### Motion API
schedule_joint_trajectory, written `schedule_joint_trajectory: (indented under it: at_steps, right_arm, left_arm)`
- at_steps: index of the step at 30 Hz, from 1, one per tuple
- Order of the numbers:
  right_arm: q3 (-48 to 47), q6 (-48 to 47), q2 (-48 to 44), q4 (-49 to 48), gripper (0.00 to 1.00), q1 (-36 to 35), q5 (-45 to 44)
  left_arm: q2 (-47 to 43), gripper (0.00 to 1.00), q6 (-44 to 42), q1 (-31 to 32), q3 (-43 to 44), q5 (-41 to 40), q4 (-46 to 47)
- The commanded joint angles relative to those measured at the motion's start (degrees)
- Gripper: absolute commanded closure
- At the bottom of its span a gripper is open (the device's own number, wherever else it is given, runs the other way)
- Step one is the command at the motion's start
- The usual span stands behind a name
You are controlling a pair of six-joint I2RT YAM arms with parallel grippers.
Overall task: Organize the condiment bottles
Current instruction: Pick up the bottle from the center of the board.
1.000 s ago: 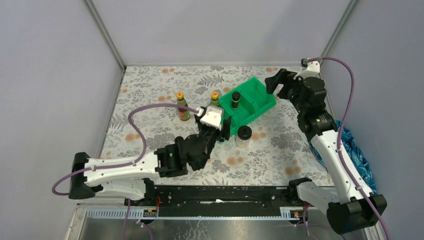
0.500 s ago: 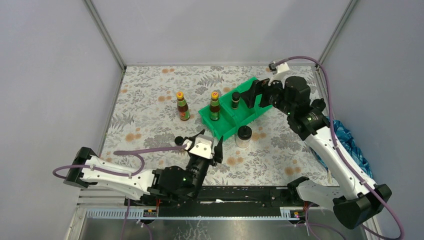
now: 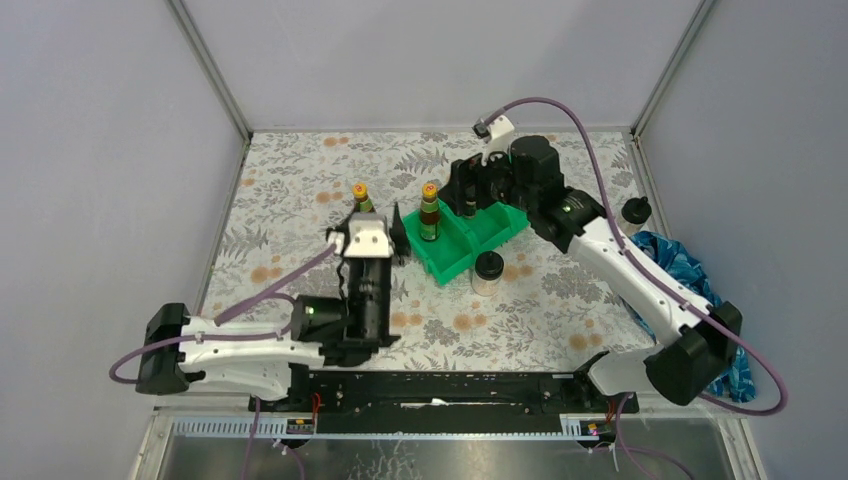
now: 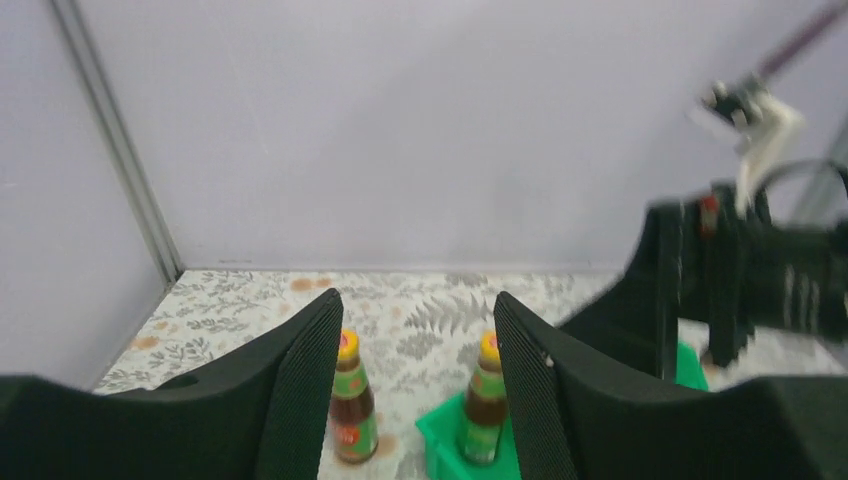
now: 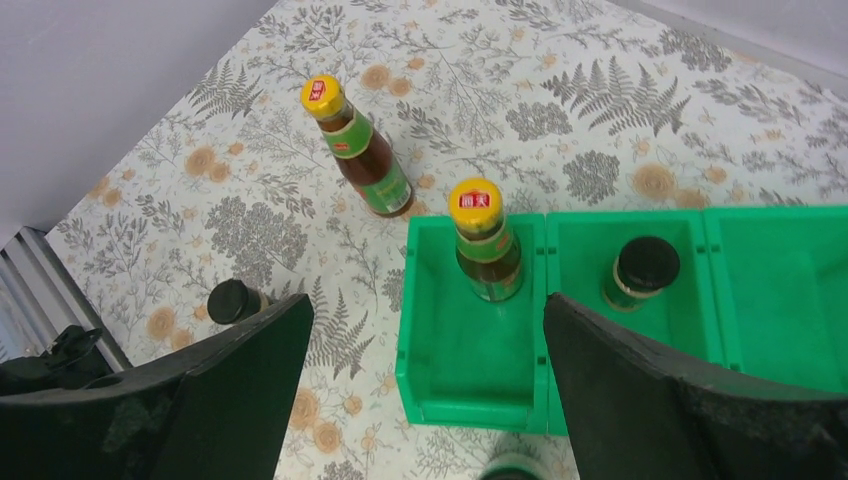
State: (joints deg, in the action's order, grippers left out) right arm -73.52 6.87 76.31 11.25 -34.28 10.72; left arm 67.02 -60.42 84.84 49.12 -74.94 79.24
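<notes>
Yellow-capped bottle upright in green bin, compartment at frame centre; black-capped jar in the next one, right of it. Second bottle on worktop, upper left. Left tool apart, empty. Right tool apart, empty.

Table left of the loose bottle lies free — green bin and its tall bottle crowd its right.
</notes>
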Motion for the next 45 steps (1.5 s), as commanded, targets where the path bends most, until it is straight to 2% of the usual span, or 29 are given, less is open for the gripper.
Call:
schedule_joint_trajectory:
  at_steps: [1,3,5,8,11,14,19,28,33,40,45]
  right_arm:
    - [-6.77,-2.98,4.46,-3.06,0.06,-1.09,2.11]
    - [-9.22,-3.69,6.57,-2.72,0.06,-1.22,2.57]
    - [-11.66,-4.54,8.49,-2.12,0.06,-1.31,2.89]
    - [-14.52,-5.64,10.84,-1.48,0.05,-1.31,3.83]
    - [-16.82,-6.5,12.71,-0.95,0.05,-1.31,5.66]
    - [-19.05,-6.67,14.62,-0.43,0.05,-1.4,7.02]
    - [-23.72,-9.63,18.7,0.81,0.05,-1.78,8.68]
    - [-30.43,-12.18,25.64,2.94,0.05,-3.8,10.8]
    - [-32.72,-13.69,28.13,3.99,0.05,-5.86,10.36]
    - [-34.04,-15.61,30.74,4.27,0.05,-8.39,10.06]
    - [-34.24,-17.27,31.96,4.2,0.05,-9.5,9.73]
  left_arm:
    - [-1.22,0.38,16.71,-11.87,6.52,9.3,-17.44]
    - [-1.89,0.39,32.01,-19.27,11.31,16.23,-37.11]
    - [-0.75,0.39,40.47,-26.9,15.01,22.68,-46.13]
    - [2.83,0.4,45.79,-36.65,19.01,29.81,-51.11]
    - [7.64,0.39,49.93,-43.45,23.94,36.31,-57.33]
    - [12.52,0.38,51.6,-48.55,27.11,38.61,-60.45]
    - [21.01,0.39,59.87,-58.69,33.51,47.34,-68.84]
    - [29.93,0.46,67.91,-73.01,34.94,54.24,-71.45]
    - [32.87,0.47,68.13,-77.15,33.79,55.88,-71.23]
    - [33.64,0.46,68.42,-81.73,24.47,56.97,-63.25]
    - [34.05,0.43,66.76,-82.66,17.69,58.22,-56.41]
